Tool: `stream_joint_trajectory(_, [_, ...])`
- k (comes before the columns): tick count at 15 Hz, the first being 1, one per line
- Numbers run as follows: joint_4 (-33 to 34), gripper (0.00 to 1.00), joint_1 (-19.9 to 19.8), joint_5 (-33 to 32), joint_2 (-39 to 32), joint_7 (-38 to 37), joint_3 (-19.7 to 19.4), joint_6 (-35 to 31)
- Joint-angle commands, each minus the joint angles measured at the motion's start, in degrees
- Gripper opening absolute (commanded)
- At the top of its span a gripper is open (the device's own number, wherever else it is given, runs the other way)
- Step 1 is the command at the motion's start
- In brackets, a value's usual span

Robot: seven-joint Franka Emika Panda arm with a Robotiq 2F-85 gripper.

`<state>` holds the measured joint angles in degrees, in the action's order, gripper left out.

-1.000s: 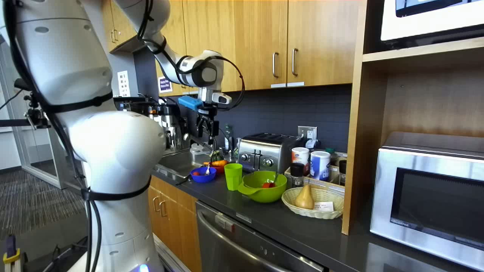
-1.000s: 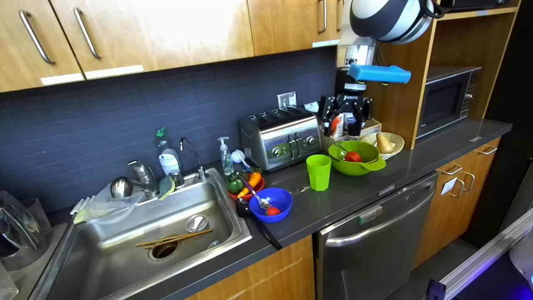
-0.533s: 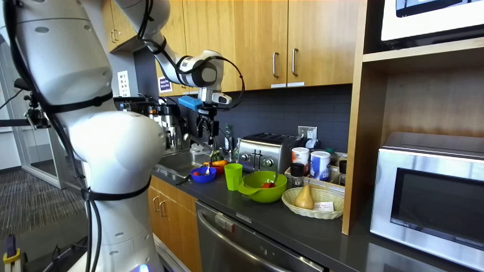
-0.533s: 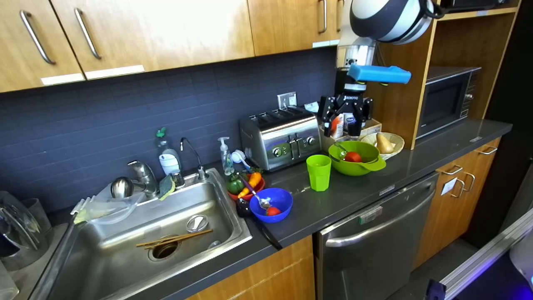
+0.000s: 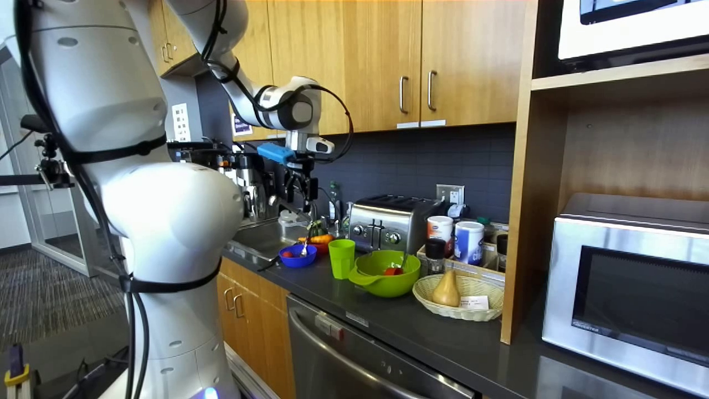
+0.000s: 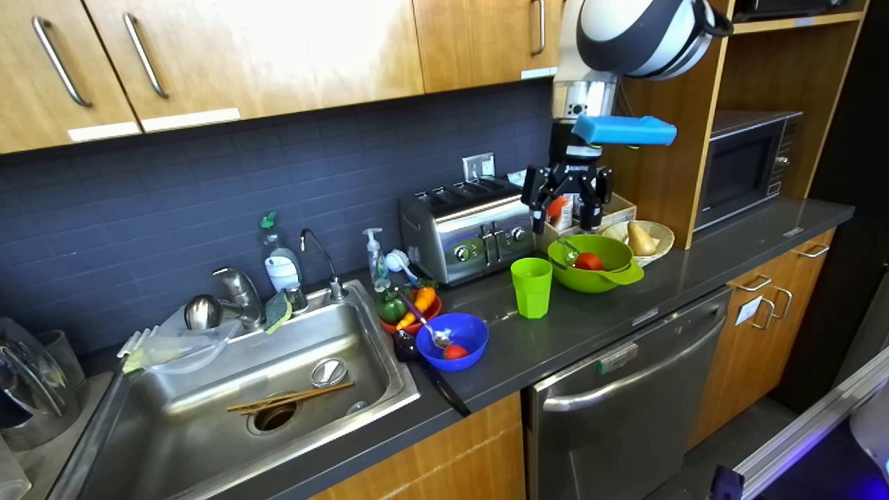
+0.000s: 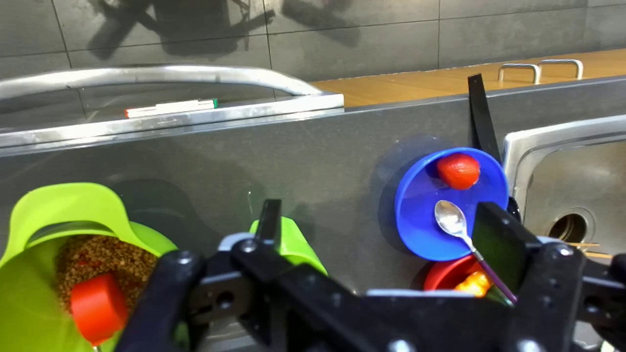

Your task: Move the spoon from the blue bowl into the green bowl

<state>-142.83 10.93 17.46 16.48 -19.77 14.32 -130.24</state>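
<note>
Purple-handled, the spoon (image 7: 454, 224) lies tilted in the blue bowl (image 7: 415, 215), its silver head near a round red item (image 7: 458, 171), its handle reaching out past the rim and over the red bowl (image 7: 440, 276) just beside it (whether it touches anything in there, I cannot tell). The jaws hang above the dark surface (image 7: 332, 171), spread wide and gripping nothing. In an exterior view, a lime-green cup (image 6: 531, 288) stands upright between the blue bowl and the green bowl (image 6: 580, 280), which contains a red object (image 6: 589, 261).
</note>
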Motion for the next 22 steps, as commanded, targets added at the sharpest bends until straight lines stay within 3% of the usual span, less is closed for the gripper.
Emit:
stream_joint_trajectory(1, [2.54, 1.0, 1.21, -5.03, -3.68, -1.75, 3.16, -3.29])
stream_joint_trajectory(9, [8.22, 1.0, 2.17, -20.71, -11.16, -7.74, 7.71, -9.28])
stream_joint_trajectory(13, [12.59, 1.0, 3.52, -28.32, -16.44, -12.29, 8.47, -9.09])
stream_joint_trajectory(18, [18.58, 1.0, 8.36, -40.55, -24.05, -20.21, 7.45, -6.98])
stream_joint_trajectory(22, [23.04, 1.0, 12.79, -44.95, -28.8, -22.63, 5.72, -5.26])
